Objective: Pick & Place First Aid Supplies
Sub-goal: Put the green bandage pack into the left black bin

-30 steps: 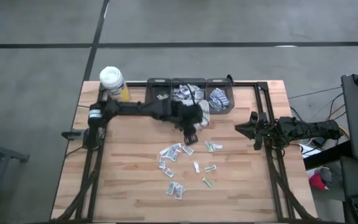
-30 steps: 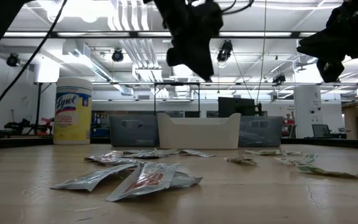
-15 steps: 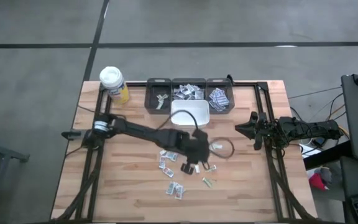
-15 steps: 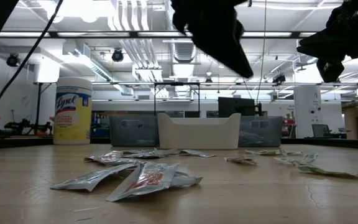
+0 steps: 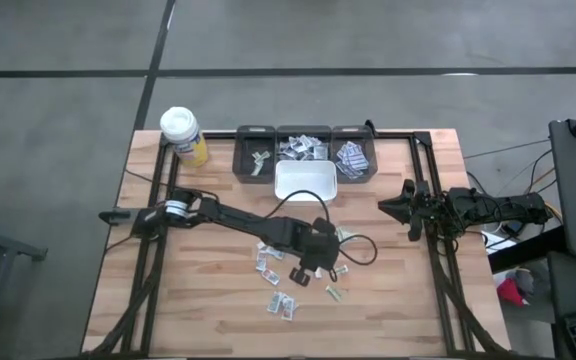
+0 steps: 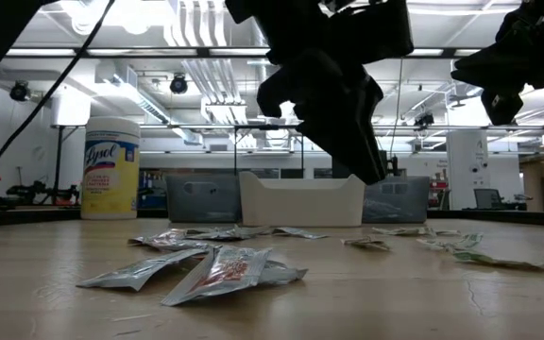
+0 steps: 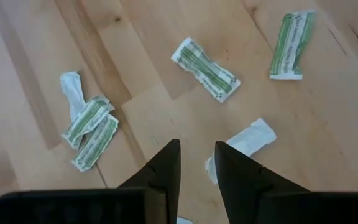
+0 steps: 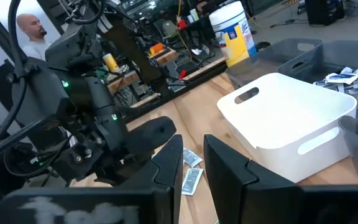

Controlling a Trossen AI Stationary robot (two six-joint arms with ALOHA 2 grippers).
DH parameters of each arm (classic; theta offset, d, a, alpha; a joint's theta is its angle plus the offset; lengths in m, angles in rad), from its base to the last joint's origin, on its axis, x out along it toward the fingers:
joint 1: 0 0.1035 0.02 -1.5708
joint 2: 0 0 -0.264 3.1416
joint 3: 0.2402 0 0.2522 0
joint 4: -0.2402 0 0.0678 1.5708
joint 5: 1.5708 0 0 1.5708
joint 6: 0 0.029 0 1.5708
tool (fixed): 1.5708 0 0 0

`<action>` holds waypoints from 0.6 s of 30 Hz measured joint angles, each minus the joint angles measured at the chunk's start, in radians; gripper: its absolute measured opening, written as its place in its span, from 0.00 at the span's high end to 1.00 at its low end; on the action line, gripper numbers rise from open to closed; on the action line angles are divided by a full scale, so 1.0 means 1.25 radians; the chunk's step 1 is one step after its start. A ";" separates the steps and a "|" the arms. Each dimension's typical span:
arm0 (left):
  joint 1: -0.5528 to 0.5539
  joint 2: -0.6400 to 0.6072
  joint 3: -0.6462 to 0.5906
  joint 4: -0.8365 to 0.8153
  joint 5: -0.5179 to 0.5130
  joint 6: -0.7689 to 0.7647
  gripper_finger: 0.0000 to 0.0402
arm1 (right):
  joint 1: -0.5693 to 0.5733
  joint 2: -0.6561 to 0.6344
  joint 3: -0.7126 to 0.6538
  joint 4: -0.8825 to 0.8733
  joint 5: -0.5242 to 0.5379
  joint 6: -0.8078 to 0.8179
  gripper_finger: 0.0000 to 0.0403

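The first aid supplies are small flat packets lying loose on the wooden table (image 5: 198, 300), mid-table (image 5: 268, 265). In the left wrist view I see green-printed packets (image 7: 205, 60) and a white one (image 7: 248, 138) flat on the wood. My left gripper (image 7: 197, 152) hangs slanting down above them (image 5: 306, 272), a little open, with nothing between its fingers. The white packet lies just beyond one fingertip. My right gripper (image 5: 382, 206) waits level at the table's right side, narrowly open and holding nothing (image 8: 191, 152).
Three dark bins (image 5: 255, 160) with packets in them line the far edge, and a white bin (image 5: 305, 182) stands just in front. A yellow bottle with a white lid (image 5: 181, 130) stands at the far left corner. A cable (image 5: 360, 250) loops beside my left gripper.
My left gripper has come from the bins toward the table's near edge and sunk lower over the scattered packets, rolling its wrist on the way. Most of the move fell in the first half second. The packets have stayed where they were.
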 joint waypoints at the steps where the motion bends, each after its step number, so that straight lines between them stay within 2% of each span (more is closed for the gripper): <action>1: 0.000 0.001 0.000 0.001 0.004 0.000 0.76 | 0.000 0.000 0.000 0.000 0.000 0.000 0.84; 9: 0.002 0.041 0.000 0.009 0.047 0.003 0.76 | 0.000 0.000 0.000 0.000 0.000 0.000 0.84; 18: 0.007 0.089 0.002 0.008 0.056 0.016 0.76 | 0.000 0.000 0.000 0.000 0.000 0.000 0.84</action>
